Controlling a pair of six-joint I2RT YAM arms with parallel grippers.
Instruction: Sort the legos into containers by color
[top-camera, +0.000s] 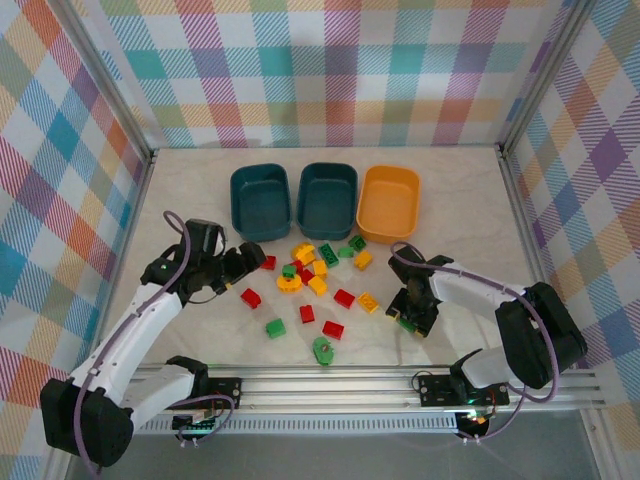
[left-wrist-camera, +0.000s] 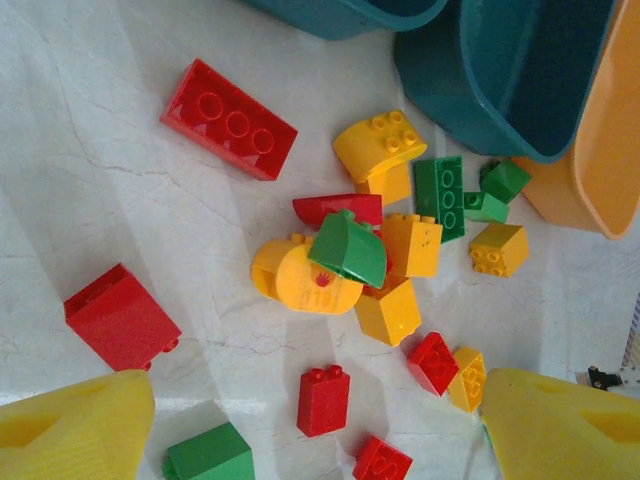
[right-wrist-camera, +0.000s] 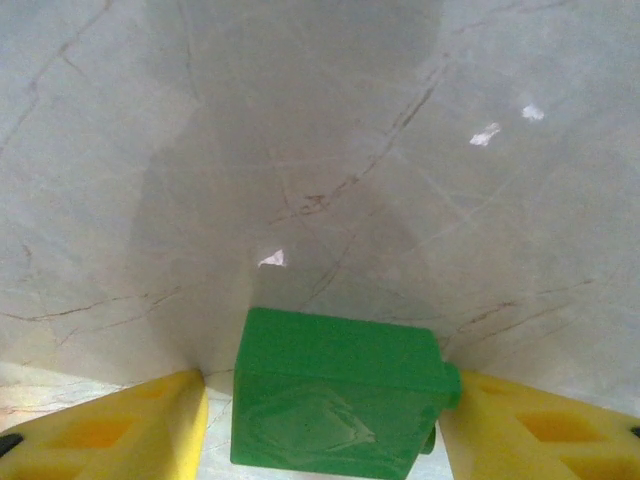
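Red, yellow and green legos lie scattered mid-table in front of two dark teal tubs and an orange-yellow tub. My left gripper hovers open at the pile's left edge. In its wrist view a small upright red brick lies on the table between the wide-spread yellow fingers. My right gripper is low over the table to the right of the pile. It straddles a green brick, whose stud touches the right finger. A thin gap shows at the left finger.
All three tubs look empty. A green gear-like piece, a green brick and red bricks lie toward the front rail. Checked walls close in the table on three sides.
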